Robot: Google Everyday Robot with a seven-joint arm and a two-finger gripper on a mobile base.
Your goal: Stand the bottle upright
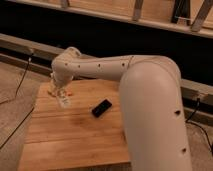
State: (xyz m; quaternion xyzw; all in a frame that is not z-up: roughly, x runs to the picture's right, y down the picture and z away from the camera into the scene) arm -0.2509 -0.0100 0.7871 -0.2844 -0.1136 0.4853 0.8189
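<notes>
The clear bottle (64,101) shows as a small pale, see-through shape on the wooden table (75,135), near its far left part. I cannot tell whether it lies or stands. My gripper (59,90) hangs from the white arm (145,95) right above the bottle, at its upper end. Whether it touches the bottle is unclear.
A flat black slab (102,107) lies to the right of the bottle, mid-table. Small orange bits (51,92) lie by the gripper. My bulky upper arm covers the table's right side. Black cables (20,82) run on the floor to the left. A rail (30,50) runs behind.
</notes>
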